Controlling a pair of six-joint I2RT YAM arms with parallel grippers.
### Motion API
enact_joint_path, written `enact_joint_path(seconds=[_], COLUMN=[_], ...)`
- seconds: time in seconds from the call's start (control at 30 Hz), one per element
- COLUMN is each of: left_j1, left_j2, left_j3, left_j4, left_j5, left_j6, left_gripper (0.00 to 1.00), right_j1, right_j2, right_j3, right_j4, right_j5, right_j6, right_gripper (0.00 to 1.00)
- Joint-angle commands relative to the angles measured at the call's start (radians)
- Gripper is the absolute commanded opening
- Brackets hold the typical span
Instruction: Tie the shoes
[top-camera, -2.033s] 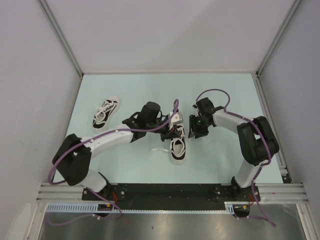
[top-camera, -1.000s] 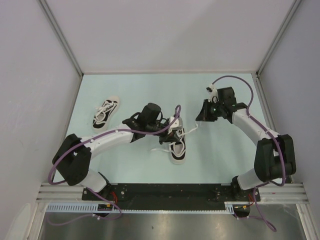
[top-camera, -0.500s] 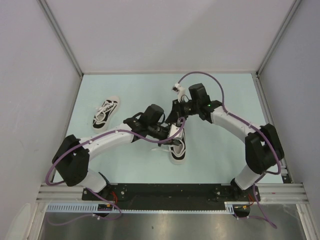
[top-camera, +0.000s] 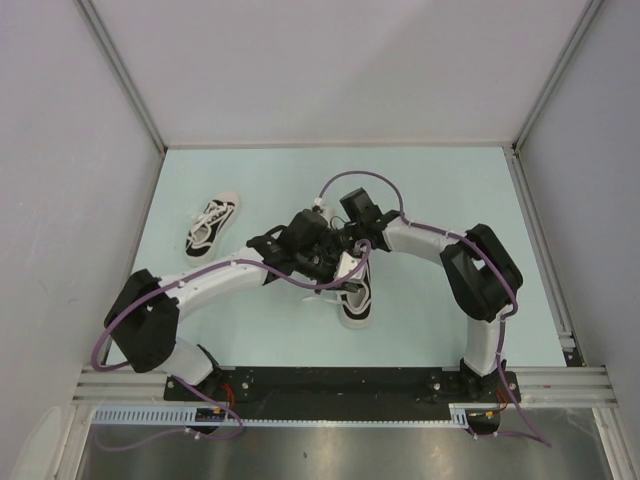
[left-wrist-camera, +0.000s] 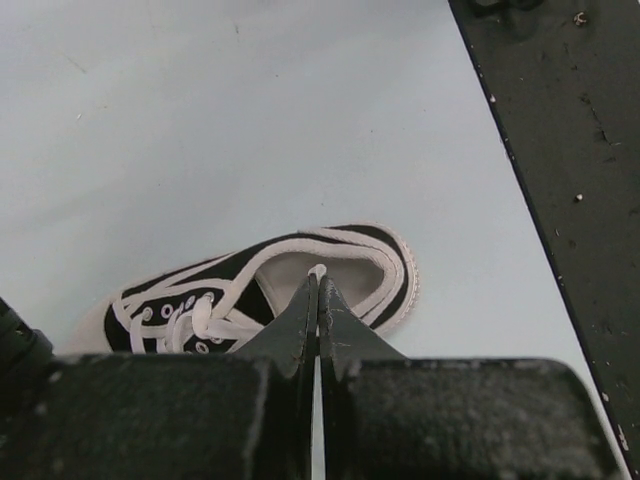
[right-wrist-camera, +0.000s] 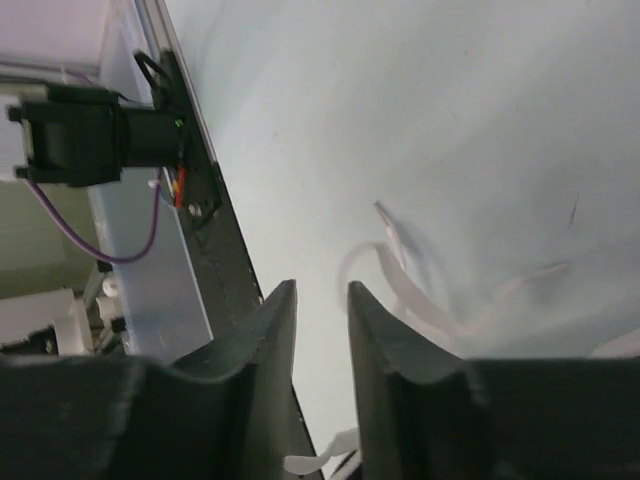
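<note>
Over on the left of the pale blue-green table (top-camera: 440, 190), the first sneaker (top-camera: 212, 225) is lying alone on its sole. Its long axis is running diagonally from near-left to far-right, and its white toe cap is pointing toward the far right. The left arm is reaching in toward the middle. The left gripper (left-wrist-camera: 317, 290) is pinching its fingers tight on a white lace (left-wrist-camera: 317, 270), whose tip is showing at the fingertips above a heel opening. Beneath both wrists the second sneaker (top-camera: 356, 300) is sitting at mid-table, its long axis running near to far and its toe pointing away from the arm bases. Arching in from the right, the right gripper (right-wrist-camera: 320, 290) is hovering to the left of that sneaker with its jaws standing slightly apart and nothing between them. Loose laces (right-wrist-camera: 400, 290) are showing as a blur beyond them. Plain grey-white walls (top-camera: 340, 70) are enclosing the table on three sides, and a black base rail (top-camera: 340, 382) is running along the near edge.
</note>
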Motion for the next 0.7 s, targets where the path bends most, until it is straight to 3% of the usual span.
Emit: enact_joint_path(seconds=[0.0, 0.03, 0.13, 0.3, 0.5, 0.67], left_j1=[0.028, 0.041, 0.068, 0.093, 0.147, 0.164], left_j2=[-0.023, -0.023, -0.026, 0.001, 0.073, 0.138], left_j3=[-0.008, -0.01, -0.027, -0.018, 0.024, 0.058], left_j4=[0.085, 0.105, 0.159, 0.228, 0.349, 0.449], left_j5=[0.079, 0.081, 0.088, 0.093, 0.087, 0.091], left_j6=[-0.041, -0.048, -0.106, -0.172, -0.331, -0.473], left_gripper=[0.0, 0.0, 0.0, 0.0, 0.0, 0.0], right_j1=[-0.045, -0.059, -0.12, -0.223, -0.375, -0.513], right_j2=[-0.034, -0.045, -0.087, -0.122, -0.209, -0.286], right_j3=[0.103, 0.11, 0.112, 0.118, 0.117, 0.112], right_j4=[-0.085, -0.096, -0.118, -0.168, -0.268, -0.374], right_j5=[-0.039, -0.036, -0.042, -0.096, -0.108, -0.087], right_j6=[-0.037, -0.037, -0.033, -0.025, -0.085, -0.183], right_gripper=[0.42, 0.54, 0.65, 0.67, 0.56, 0.31])
